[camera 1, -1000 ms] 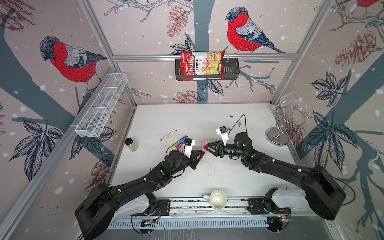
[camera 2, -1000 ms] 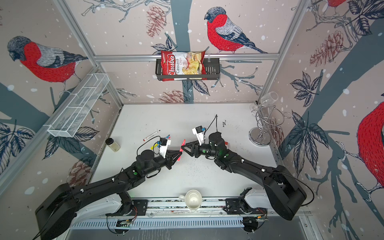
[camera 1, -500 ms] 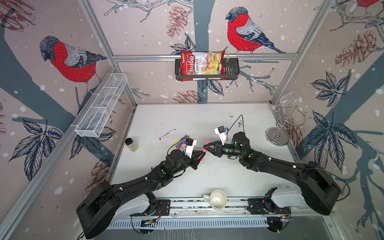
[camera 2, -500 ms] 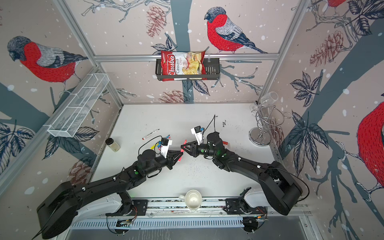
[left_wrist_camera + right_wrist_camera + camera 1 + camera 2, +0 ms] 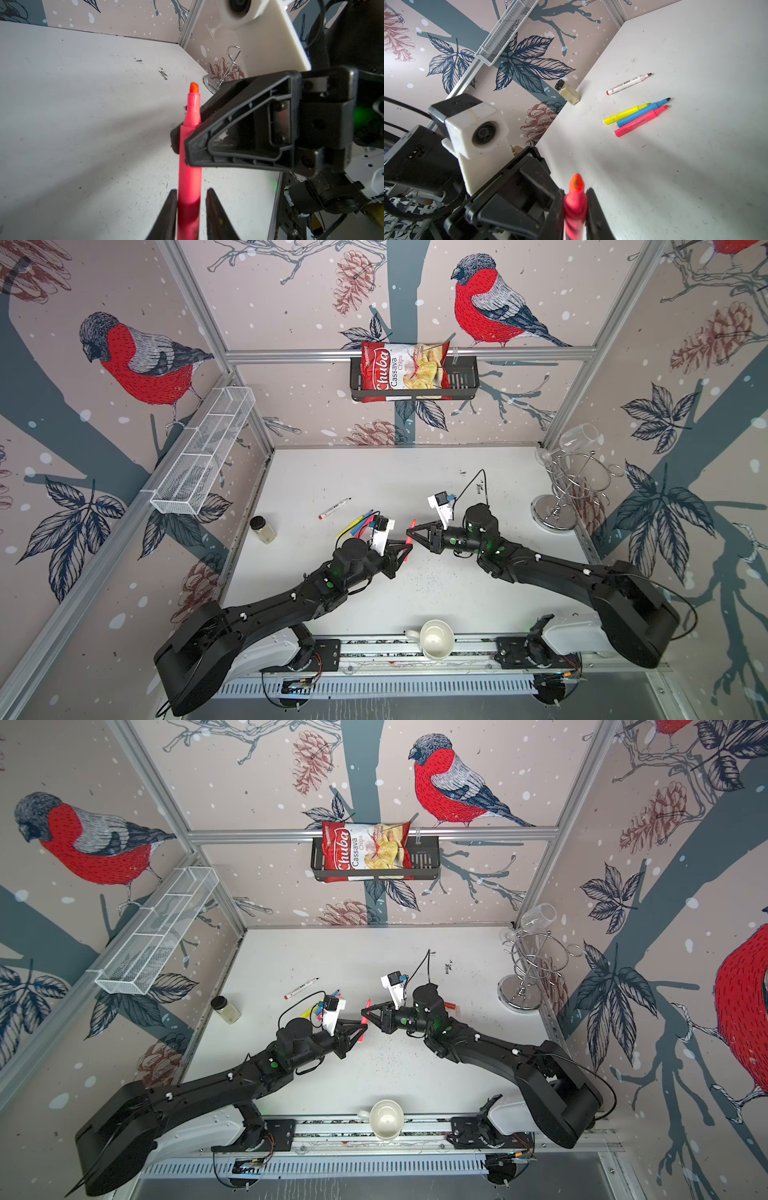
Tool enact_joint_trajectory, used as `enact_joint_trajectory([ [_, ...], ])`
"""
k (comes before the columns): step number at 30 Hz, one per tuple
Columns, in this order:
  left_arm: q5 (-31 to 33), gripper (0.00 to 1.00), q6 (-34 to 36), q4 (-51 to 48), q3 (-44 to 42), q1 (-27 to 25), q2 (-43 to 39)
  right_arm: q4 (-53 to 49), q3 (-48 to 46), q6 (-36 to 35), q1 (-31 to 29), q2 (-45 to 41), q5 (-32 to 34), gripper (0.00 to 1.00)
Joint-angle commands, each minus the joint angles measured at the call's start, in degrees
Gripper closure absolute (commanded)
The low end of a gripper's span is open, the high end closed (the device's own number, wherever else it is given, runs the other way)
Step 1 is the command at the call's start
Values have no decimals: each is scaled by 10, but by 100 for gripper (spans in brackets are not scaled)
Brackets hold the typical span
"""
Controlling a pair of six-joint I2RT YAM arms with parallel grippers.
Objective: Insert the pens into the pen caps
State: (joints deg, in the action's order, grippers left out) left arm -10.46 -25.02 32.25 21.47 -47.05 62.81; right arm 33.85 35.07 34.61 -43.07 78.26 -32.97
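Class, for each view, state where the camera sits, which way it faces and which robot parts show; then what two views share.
Both top views: above the arm bases, looking down at the table; left arm, right arm show.
Left wrist: on the left arm, looking along its jaws at the held pen; right jaws show.
Right wrist: on the right arm, facing the held pen; its jaws show.
Shared by both wrists: the held pen.

The tabletop (image 5: 374,481) is matt and scuffed. The pink pen (image 5: 190,166) is smooth plastic. The glass rack (image 5: 556,517) is shiny metal wire. The chip bag (image 5: 399,371) looks glossy and crinkly
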Motion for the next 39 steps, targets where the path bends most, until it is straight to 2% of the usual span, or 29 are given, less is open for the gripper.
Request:
enact_joint_trajectory([
  [1,-3,57,6,7,14,-1,8,21,6,1,-2,0,-5,92],
  [8,-8,57,9,-16,35,-1,32,7,7,-12,-7,-17,-3,90],
  [13,-15,61,10,-22,48,-1,50,-1,4,-18,-9,-30,5,90],
  [20,-9,82,13,-32,54,-1,48,-12,1,-25,-9,-33,15,90],
  [28,-13,100,15,-39,54,-1,45,-22,3,-30,-13,-31,23,88],
  [31,-13,100,14,-36,53,-1,45,-28,4,-33,-15,-33,27,86],
  [33,-11,100,13,-37,53,-1,47,-30,4,-37,-16,-35,27,89],
  [35,-8,83,11,-40,55,-1,46,-32,4,-40,-17,-37,27,92],
  [36,-7,78,12,-41,55,-1,46,-33,4,-40,-17,-37,29,92],
  [39,-1,71,13,-44,54,-1,39,-36,5,-40,-17,-39,38,92],
])
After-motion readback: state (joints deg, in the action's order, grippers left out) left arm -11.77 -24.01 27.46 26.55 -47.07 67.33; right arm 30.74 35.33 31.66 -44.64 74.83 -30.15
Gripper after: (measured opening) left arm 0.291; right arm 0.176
